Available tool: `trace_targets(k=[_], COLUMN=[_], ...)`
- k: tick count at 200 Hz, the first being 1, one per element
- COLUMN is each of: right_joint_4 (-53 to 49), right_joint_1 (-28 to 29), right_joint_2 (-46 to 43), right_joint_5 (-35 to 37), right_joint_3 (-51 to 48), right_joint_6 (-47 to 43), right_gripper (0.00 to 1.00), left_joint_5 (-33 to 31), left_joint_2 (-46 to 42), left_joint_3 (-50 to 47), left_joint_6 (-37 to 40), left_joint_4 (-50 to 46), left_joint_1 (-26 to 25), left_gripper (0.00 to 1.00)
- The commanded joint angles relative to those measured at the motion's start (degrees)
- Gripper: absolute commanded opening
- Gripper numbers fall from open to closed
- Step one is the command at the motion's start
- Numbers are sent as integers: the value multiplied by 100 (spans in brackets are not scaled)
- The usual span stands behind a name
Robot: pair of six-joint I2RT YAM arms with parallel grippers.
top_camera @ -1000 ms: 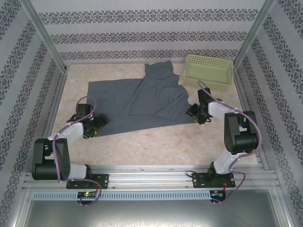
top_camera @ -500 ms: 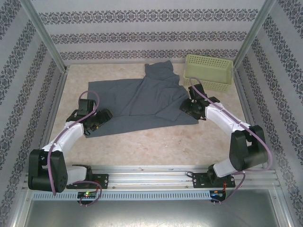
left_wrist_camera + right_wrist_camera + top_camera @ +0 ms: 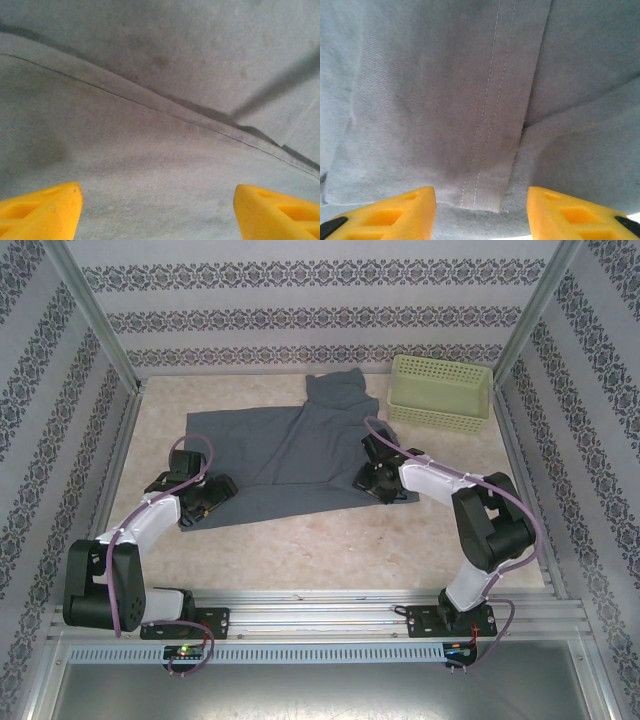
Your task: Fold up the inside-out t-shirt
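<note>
The inside-out t-shirt point(image 3: 290, 455) lies spread on the table, slate blue-grey, with one part bunched toward the back near the basket. My left gripper point(image 3: 210, 494) rests at the shirt's lower left corner. In the left wrist view it point(image 3: 157, 202) stands open, its yellow fingers wide apart over flat cloth point(image 3: 150, 150) crossed by a seam. My right gripper point(image 3: 373, 481) is over the shirt's lower right edge. In the right wrist view it point(image 3: 481, 207) is open, and a double-stitched hem strip point(image 3: 485, 150) lies between the fingers.
A pale yellow-green perforated basket point(image 3: 440, 392) stands at the back right, just beyond the shirt. Patterned walls and metal posts close in the table point(image 3: 330, 550) on three sides. Bare tabletop lies in front of the shirt.
My right arm has swung left, from beside the shirt's right edge onto its lower right part. The left arm has shifted only slightly at the lower left corner.
</note>
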Motion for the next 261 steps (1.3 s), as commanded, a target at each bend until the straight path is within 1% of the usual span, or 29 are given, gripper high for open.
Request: trace_targets(k=[1,23,28,36,38,42,53,60,75,100,134,154,172,211,218,229,235,245,253,261], right_joint_4=[72,87,106,99,105,100,100,90,45,-38,-295,-418,-481,-737,-826,-1019,-1140,-1334,-1420,-1431], right_joint_1=[74,82,82,87,90,91,91,100,113,113,118,109,91,117,115,109,102,78,68,65], right_joint_2=[156,225,242,277,292,311,349,365,392,390,311,312,500,1526,1749,2056,2188,2335,2329,2232], right_joint_5=[-16,30,33,32,23,20,48,71,131,218,394,510,505,89,38,35,62,91,122,195], right_joint_3=[173,189,204,227,232,243,269,296,353,437,774,1118,1665,3247,3538,3952,4158,4375,4408,4303], right_joint_6=[152,170,183,181,183,183,174,174,140,83,-59,-177,-389,-759,-818,-915,-969,-1046,-1102,-1146], right_gripper=[49,45,42,41,39,38,32,31,24,11,1,0,0,0,1,5,14,35,47,55], left_joint_5=[-121,-146,-149,-145,-148,-145,-134,-137,-150,-184,-220,-234,-251,-248,-251,-255,-255,-241,-237,-241], left_joint_2=[12,8,14,25,27,33,39,44,55,51,41,41,39,39,40,46,38,41,41,32], left_joint_3=[-130,-157,-155,-148,-154,-147,-143,-133,-124,-137,-182,-216,-236,-285,-287,-288,-288,-263,-254,-254], left_joint_6=[121,141,136,142,143,143,148,143,161,170,152,152,156,156,170,186,194,222,238,256], left_joint_4=[87,100,100,100,101,99,104,98,87,78,91,96,104,109,96,87,78,53,26,3], left_joint_1=[-30,-30,-30,-28,-21,-22,-26,-23,-30,-26,-20,-22,-22,-24,-26,-21,-22,-22,-17,-22], left_gripper=[79,79,79,79,79,79,79,79,79,79,79,79,79,79,79,79,79,79,80,80])
